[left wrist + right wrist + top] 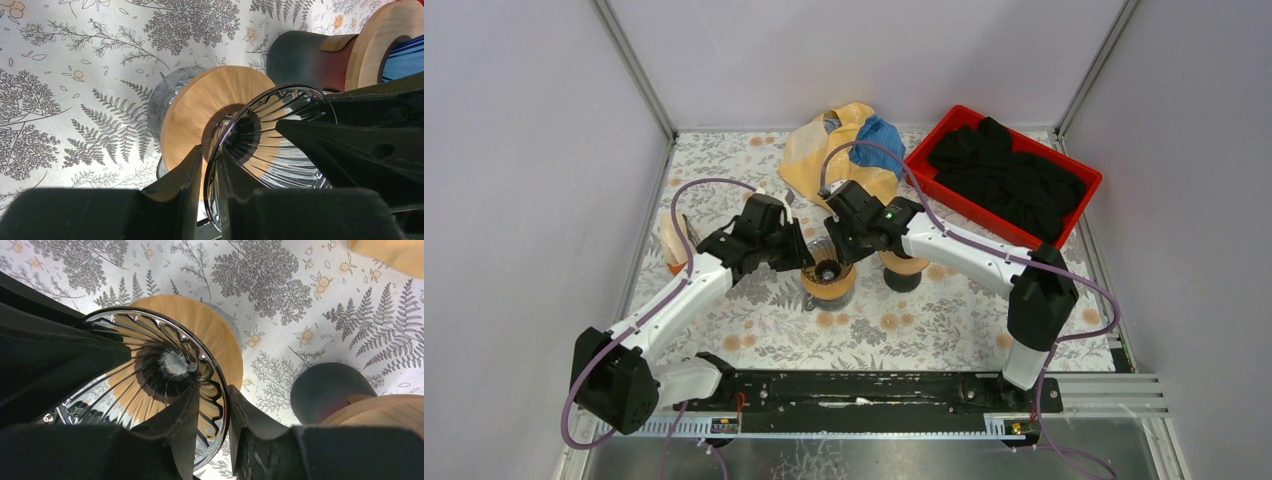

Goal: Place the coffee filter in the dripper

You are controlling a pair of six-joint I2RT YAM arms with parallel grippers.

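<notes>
Clear ribbed glass dripper on wooden collar [272, 137]: no paper filter inside. Left fingers [182, 192], right fingers [182, 432] narrow, astride rim; grip uncertain. Keep cone steady, seat filter centred.

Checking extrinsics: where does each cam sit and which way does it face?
Top external: above and behind the bases, facing down on the table; left arm and right arm show.
Left wrist: on the left arm, facing down past left gripper at the dripper rim.
Right wrist: opposite side, right gripper astride the same rim.
Shared: the dripper, all three.
</notes>
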